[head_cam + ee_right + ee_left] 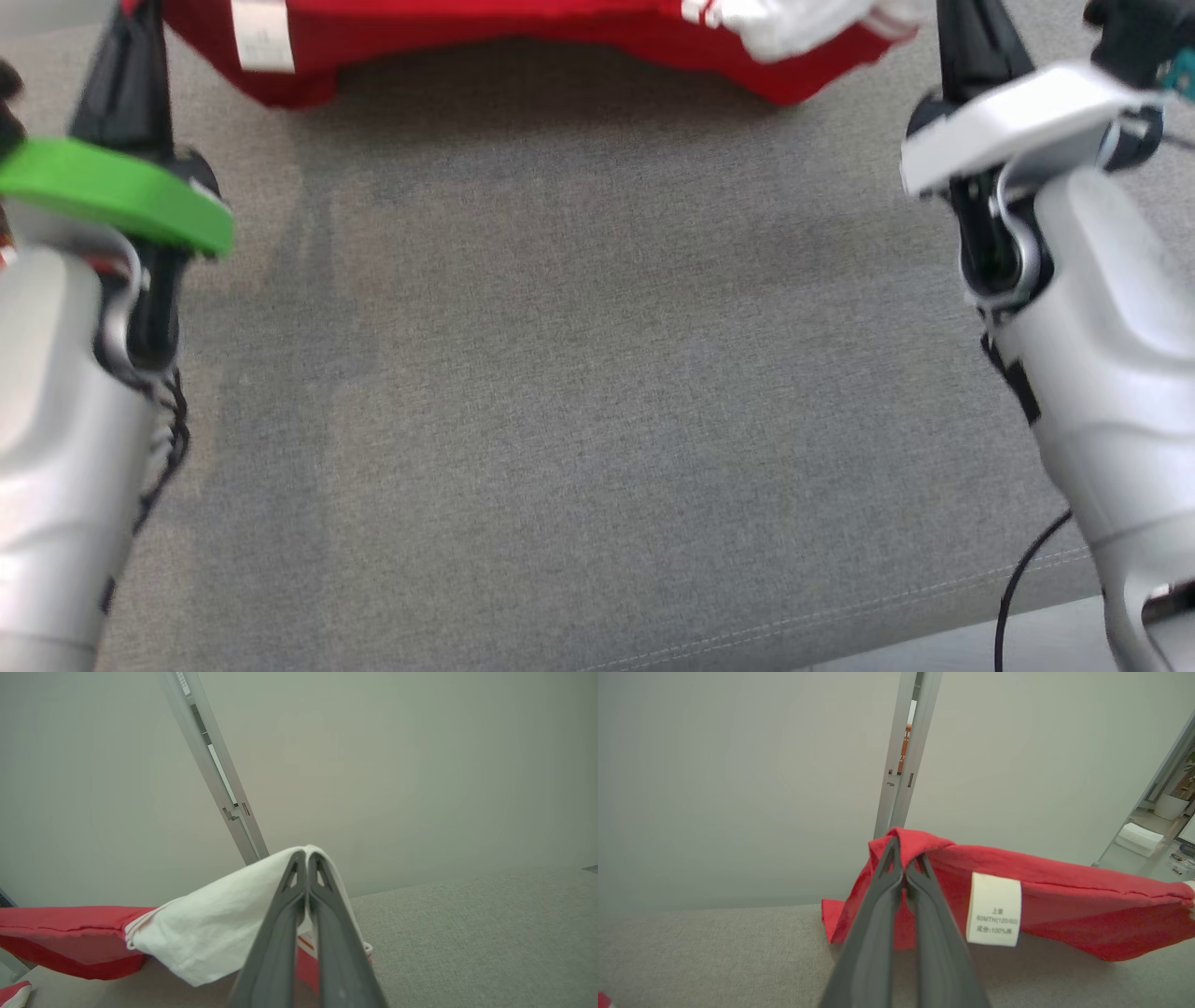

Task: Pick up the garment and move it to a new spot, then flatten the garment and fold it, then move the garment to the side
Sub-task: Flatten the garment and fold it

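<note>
Head view is blurred and cuts the garment (523, 42) off at its top edge. The garment hangs stretched over the far side of the grey surface (597, 392). Left gripper (905, 861) is pinched tight on a red corner, right gripper (306, 858) pinched on the white part. White label (993, 909) reads "60MTH(120/60)" and "100%"; its Chinese characters are too small to be sure.

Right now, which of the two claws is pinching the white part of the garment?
The right claw, shut on the garment's white patch; the left claw pinches plain red cloth beside the care label.
</note>
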Robot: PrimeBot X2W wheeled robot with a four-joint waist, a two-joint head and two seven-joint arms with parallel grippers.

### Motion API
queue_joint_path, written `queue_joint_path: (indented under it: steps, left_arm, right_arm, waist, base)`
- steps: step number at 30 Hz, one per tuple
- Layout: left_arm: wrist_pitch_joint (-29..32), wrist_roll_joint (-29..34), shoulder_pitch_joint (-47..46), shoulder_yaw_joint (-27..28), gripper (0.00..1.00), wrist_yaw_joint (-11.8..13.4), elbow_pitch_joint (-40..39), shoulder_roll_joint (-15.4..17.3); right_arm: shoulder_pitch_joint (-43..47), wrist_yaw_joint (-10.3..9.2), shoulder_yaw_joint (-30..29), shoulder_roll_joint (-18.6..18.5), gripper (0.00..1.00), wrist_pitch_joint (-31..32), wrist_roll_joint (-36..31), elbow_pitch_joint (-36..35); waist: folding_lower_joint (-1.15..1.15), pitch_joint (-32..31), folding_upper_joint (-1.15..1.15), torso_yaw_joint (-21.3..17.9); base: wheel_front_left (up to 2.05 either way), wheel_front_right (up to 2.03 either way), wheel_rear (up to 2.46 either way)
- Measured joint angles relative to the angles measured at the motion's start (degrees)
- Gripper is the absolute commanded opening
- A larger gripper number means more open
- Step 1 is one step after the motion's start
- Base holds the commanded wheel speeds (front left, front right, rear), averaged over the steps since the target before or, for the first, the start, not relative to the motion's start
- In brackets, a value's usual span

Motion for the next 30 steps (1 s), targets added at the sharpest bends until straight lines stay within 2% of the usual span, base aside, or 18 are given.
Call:
queue_joint_path:
  steps: [4, 7, 9, 11, 15, 20, 26, 30]
  left_arm:
    - [0.0, 3.5, 14.7, 5.2, 0.0, 1.9, -6.5, -3.4]
    - [0.0, 5.7, 25.3, 7.3, 0.0, 2.2, -9.8, -6.1]
    - [0.0, 7.6, 29.9, 7.3, 0.0, 2.1, -10.6, -7.1]
    - [0.0, 8.1, 34.6, 7.4, 0.0, 2.0, -11.3, -9.6]
    - [0.0, 9.3, 42.1, 8.6, 0.0, 2.2, -11.4, -12.5]
    - [0.0, 11.1, 50.4, 10.4, 0.0, 1.8, -11.4, -14.3]
    - [0.0, 11.9, 55.9, 12.8, 0.0, 1.3, -12.1, -15.4]
    - [0.0, 12.6, 57.7, 13.1, 0.0, 0.9, -11.6, -16.0]
  right_arm:
    - [13.3, 0.0, -3.2, 0.7, 0.0, 0.0, 0.7, -5.3]
    - [23.7, -0.01, -5.5, 1.9, 0.0, 0.8, 1.1, -8.8]
    - [28.4, 0.0, -7.7, 2.7, 0.0, 1.4, 0.6, -10.8]
    - [33.5, -0.01, -9.6, 2.9, 0.0, 2.8, -1.0, -13.3]
    - [44.3, -0.01, -12.4, 4.0, 0.0, 5.9, -3.9, -18.1]
    - [56.9, 0.0, -16.1, 6.4, 0.0, 10.7, -6.2, -26.1]
    - [65.3, 0.0, -18.1, 8.2, 0.0, 15.5, -8.7, -33.5]
    - [68.7, 0.0, -18.9, 9.1, 0.0, 17.1, -9.9, -35.4]
  waist:
    - [0.0, -2.9, 0.0, -0.3]
    - [0.0, -5.4, 0.0, -0.3]
    - [0.0, -6.9, 0.0, -0.2]
    - [0.0, -8.6, 0.0, 0.0]
    - [-0.01, -11.6, 0.0, 0.6]
    - [-0.01, -15.2, 0.0, 1.8]
    - [-0.01, -18.2, 0.0, 2.6]
    - [-0.01, -19.0, 0.0, 3.3]
  base:
    - [0.0, 0.0, 0.0]
    - [0.0, 0.0, 0.0]
    - [0.0, 0.0, 0.0]
    - [0.0, 0.0, 0.0]
    - [0.0, 0.0, 0.0]
    - [0.0, 0.0, 0.0]
    - [0.0, 0.0, 0.0]
    - [0.0, 0.0, 0.0]
